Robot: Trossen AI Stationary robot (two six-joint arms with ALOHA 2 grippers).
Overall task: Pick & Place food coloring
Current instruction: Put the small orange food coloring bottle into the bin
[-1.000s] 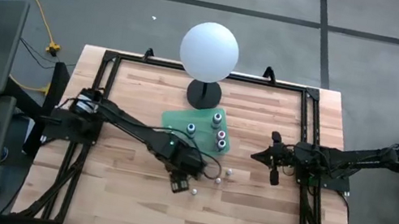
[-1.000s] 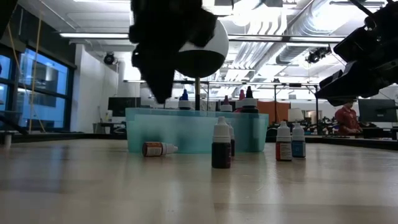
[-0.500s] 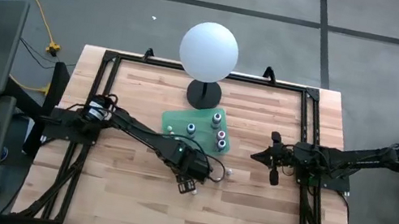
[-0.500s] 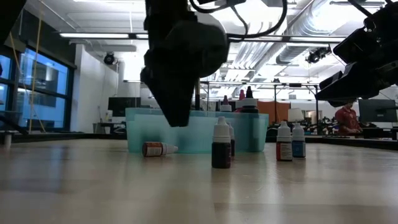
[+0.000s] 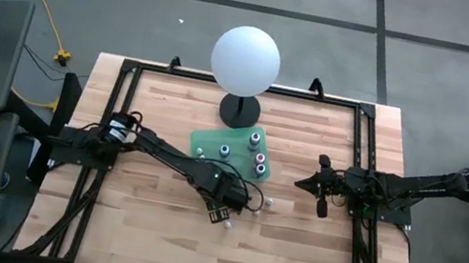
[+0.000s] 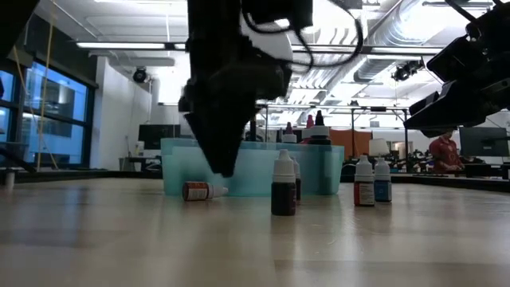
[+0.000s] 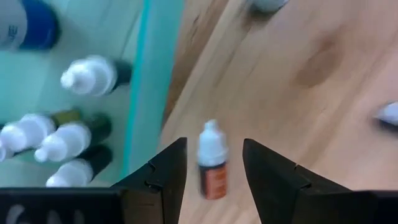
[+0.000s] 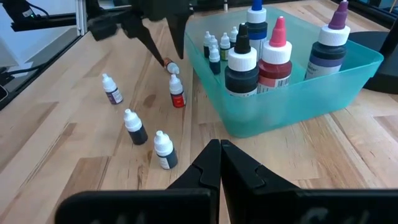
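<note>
A: Left wrist view, item one, nearest: the left gripper (image 7: 213, 163), fingers spread, holding nothing. What lies in the gap?

B: A small bottle (image 7: 212, 160) on its side on the table (image 7: 323, 93), white cap and orange label. It sits between the two fingers and beyond their tips. Its long axis runs roughly up and down the picture, cap at the top, so the fingers would close across its narrow width.

A: Item two, beside it?

B: The teal tray (image 7: 144, 81), its wall just beside the lying bottle. Inside are several more small bottles (image 7: 74, 138) with white caps.

A: High view, same listing?

B: The left gripper (image 5: 222, 212) reaches over the middle of the table just in front of the tray (image 5: 209, 139). Loose bottles (image 5: 269, 200) show as pale dots near it, toward the right arm's side.

A: Right wrist view?

B: The right gripper (image 8: 219, 163) has its fingers pressed together, empty, parked well apart from the lying bottle (image 8: 172, 65). Near its side stand four upright small bottles (image 8: 135, 127). Past them is the tray (image 8: 298, 93) with larger bottles (image 8: 240, 62), and the left arm's fingers (image 8: 148, 40) come down by the lying bottle.

A: Which arm is nearer the target?

B: The left, clearly. I judge a short advance and descent to the bottle is what remains before closing.
</note>
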